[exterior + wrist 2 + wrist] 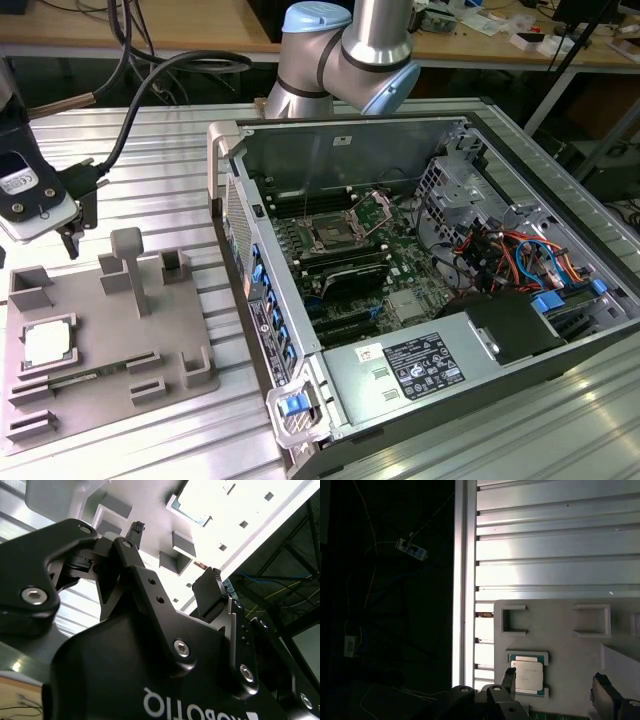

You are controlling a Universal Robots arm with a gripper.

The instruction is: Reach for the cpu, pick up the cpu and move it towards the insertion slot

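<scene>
We see the cpu (45, 343) lying flat in a recess of the grey tray (100, 322), near the tray's end at the exterior view's left. Its silvery top faces up. The tray rests on the slatted metal table (150, 140), just beside the open case (340, 150).

The gripper (75, 235) hangs at the exterior view's left edge, above the far end of the tray and beyond the cpu. It holds nothing and stands apart from the chip. The arm (350, 50) rises behind the case.

In the first wrist view, we look down past the gripper (555, 690) onto the tray (560, 630) and the cpu (526, 676). The fingers (509, 679) are partly open. One dark tip overlaps the chip's edge in the picture; the other stands well to the side, over bare tray. We cannot tell from this view how high the tips are above the chip.

The second wrist view shows the gripper (172, 560) from behind its black linkage. Its fingers (210, 592) are likewise parted, with bright tray between them.

The slot (330, 237) sits on the board inside the case, its metal frame raised open around a dark centre. It is well apart from both the gripper and the cpu.
</scene>
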